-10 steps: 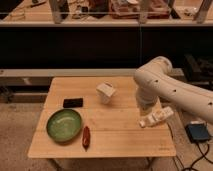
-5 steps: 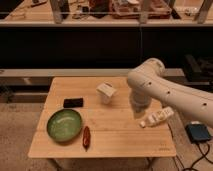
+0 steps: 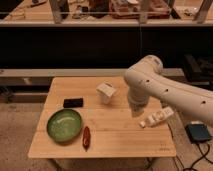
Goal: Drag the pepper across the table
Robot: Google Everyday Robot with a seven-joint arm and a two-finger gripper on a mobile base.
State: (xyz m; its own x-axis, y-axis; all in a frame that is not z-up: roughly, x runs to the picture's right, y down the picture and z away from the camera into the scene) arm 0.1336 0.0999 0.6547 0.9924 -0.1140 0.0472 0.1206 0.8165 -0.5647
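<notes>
Claw [image 3: 132, 108] closed on nothing, low over right side of bench [image 3: 120, 137]. Pepper [image 3: 86, 137] lies well apart, camera-left, near front edge, just beside green bowl [image 3: 64, 125]; long axis front-to-back.

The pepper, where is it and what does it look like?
Look at the light wooden table, toward its front edge. Just right of the big green bowl lies the pepper: a small, thin, dark red chili. The black block and white box sit farther back, and the white gripper is over the table's right side.
</notes>
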